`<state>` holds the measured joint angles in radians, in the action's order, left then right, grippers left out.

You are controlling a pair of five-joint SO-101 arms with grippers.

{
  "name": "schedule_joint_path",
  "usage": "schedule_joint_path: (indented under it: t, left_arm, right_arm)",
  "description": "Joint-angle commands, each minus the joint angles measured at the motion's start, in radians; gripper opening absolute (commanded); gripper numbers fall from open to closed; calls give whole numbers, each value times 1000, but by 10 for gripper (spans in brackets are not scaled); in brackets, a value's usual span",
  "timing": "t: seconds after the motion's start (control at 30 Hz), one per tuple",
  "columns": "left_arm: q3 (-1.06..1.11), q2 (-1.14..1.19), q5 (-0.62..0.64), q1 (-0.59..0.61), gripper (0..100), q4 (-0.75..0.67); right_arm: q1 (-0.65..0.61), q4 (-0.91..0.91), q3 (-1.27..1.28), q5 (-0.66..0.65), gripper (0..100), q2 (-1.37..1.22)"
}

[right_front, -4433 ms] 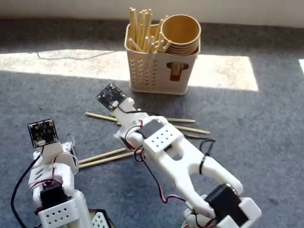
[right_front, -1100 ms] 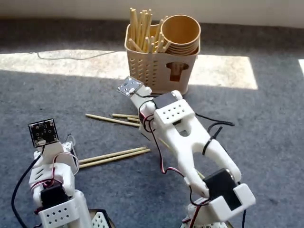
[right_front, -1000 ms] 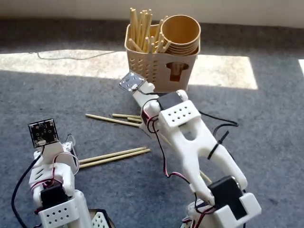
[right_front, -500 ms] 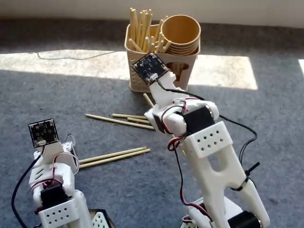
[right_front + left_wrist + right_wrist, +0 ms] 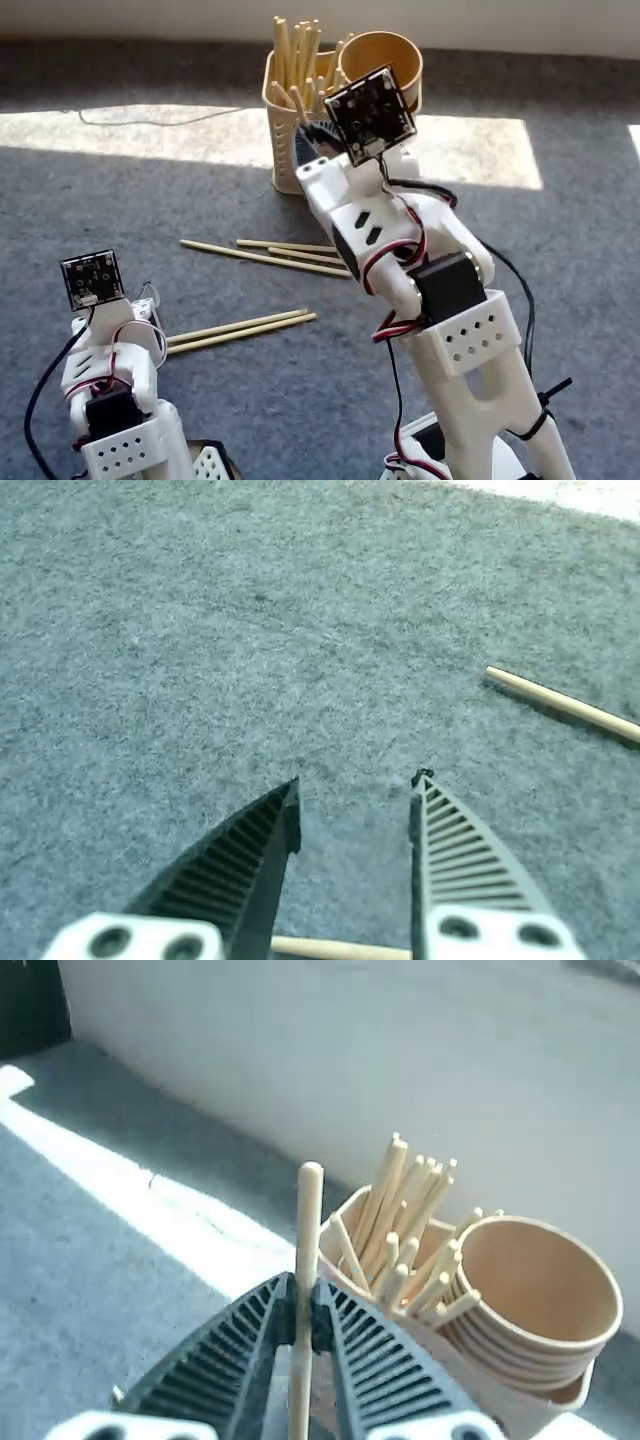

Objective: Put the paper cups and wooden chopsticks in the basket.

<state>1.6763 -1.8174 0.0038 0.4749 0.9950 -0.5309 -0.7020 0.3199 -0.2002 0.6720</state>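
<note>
My right gripper (image 5: 303, 1290) is shut on one wooden chopstick (image 5: 309, 1210), which stands upright between its fingers. In the high view the right gripper (image 5: 308, 150) hangs raised in front of the cream basket (image 5: 285, 170), near its left side. The basket (image 5: 470, 1375) holds a stack of paper cups (image 5: 540, 1280) and a bundle of chopsticks (image 5: 410, 1220). A loose pair of chopsticks (image 5: 240, 328) lies on the carpet beside the left arm (image 5: 100, 340); three more (image 5: 270, 255) lie farther back. My left gripper (image 5: 355, 780) stands open just above the carpet, with one chopstick (image 5: 565, 705) ahead of it.
Grey carpet covers the whole floor, crossed by a sunlit band (image 5: 130, 135) beside the basket. A thin cable (image 5: 150, 118) lies in that band. A pale wall (image 5: 150, 20) runs along the back behind the basket.
The right arm rose from the carpet and swung up toward the basket with a chopstick in its gripper. The left arm has not moved.
</note>
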Motion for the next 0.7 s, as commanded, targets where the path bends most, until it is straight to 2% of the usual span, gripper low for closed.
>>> schedule_joint_path:
  t: [0.0, 0.43, 0.67]
  left_arm:
    - [19, -8, -11, -18, 181, -12]
    - [19, -8, -11, -18, 181, -12]
    - [19, -8, -11, -18, 181, -12]
  right_arm:
    - [8, 189, -10, 9, 9, 31]
    - [13, 817, 19, 9, 9, -7]
    - [13, 1003, 24, 6, 9, -176]
